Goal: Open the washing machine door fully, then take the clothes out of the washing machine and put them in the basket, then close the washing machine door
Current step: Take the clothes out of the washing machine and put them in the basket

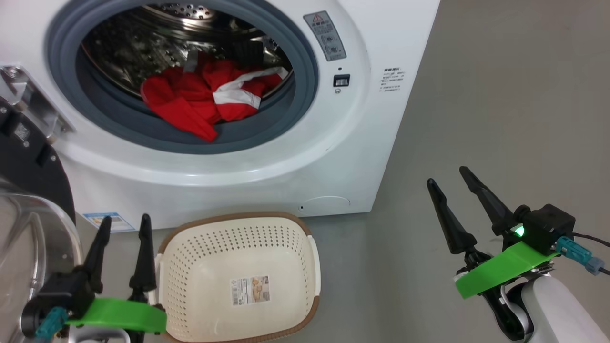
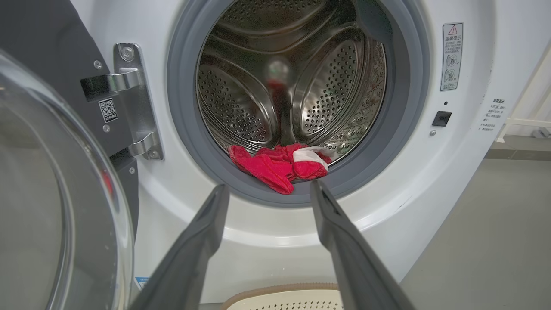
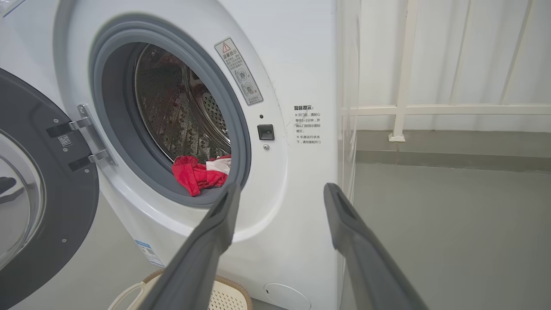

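Note:
The white washing machine (image 1: 362, 119) stands ahead with its black round door (image 1: 28, 171) swung open to the left, glass bowl (image 2: 51, 206) bulging near me. Red clothes (image 1: 205, 97) with white trim lie at the drum's front lip, spilling onto the grey gasket (image 2: 275, 170) (image 3: 200, 174). The cream basket (image 1: 305, 247) sits on the floor below the opening, with nothing in it. My left gripper (image 1: 125, 223) hangs open beside the basket's left rim. My right gripper (image 1: 447, 174) is open over bare floor, right of the machine.
Grey floor (image 1: 500, 95) stretches to the right of the machine. A white railing (image 3: 404, 107) and wall stand behind it. The door's steel hinge (image 2: 133, 103) juts out at the opening's left.

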Available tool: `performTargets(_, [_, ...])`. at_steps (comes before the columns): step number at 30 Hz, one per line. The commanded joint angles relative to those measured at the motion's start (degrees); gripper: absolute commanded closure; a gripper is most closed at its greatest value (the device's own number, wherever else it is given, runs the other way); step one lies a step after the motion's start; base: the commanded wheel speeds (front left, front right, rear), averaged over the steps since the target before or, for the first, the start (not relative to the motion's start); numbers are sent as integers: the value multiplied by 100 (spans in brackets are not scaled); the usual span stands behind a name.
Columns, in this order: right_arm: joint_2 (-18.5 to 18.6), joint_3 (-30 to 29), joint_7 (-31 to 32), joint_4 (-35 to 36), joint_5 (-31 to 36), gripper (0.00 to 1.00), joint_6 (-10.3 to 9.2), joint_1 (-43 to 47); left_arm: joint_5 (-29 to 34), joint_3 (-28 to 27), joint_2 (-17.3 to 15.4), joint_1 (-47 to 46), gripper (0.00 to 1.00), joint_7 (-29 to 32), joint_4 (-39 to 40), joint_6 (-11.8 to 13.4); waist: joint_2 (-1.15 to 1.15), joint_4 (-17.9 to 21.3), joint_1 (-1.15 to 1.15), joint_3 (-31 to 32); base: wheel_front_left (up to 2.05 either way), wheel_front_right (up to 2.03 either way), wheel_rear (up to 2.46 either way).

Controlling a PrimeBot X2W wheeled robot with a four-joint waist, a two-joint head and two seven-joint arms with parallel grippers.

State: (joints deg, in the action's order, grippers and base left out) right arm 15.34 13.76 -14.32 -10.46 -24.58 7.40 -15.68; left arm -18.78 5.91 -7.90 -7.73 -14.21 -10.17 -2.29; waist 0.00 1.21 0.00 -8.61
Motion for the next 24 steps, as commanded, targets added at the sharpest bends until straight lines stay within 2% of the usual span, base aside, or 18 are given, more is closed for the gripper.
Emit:
performTargets(1, [6,57,-68,169,42,0,9,-170,73,-171,-164,-285,0,-3,109,17,0,35,0,-93,0,0,0])
performTargets(10, [-28,-100,-68,205,53,0,9,-283,115,-100,-144,-889,0,156,19,148,0,143,0,-549,0,0,0])
performTargets(19, [-87,-165,-68,260,42,0,9,-394,158,8,-239,-1593,0,289,-250,67,0,292,0,-942,0,0,0])
performTargets(24, [-103,-185,-68,290,38,0,9,-467,121,112,-282,-2207,0,365,-501,-100,0,329,0,-1164,0,0,0])
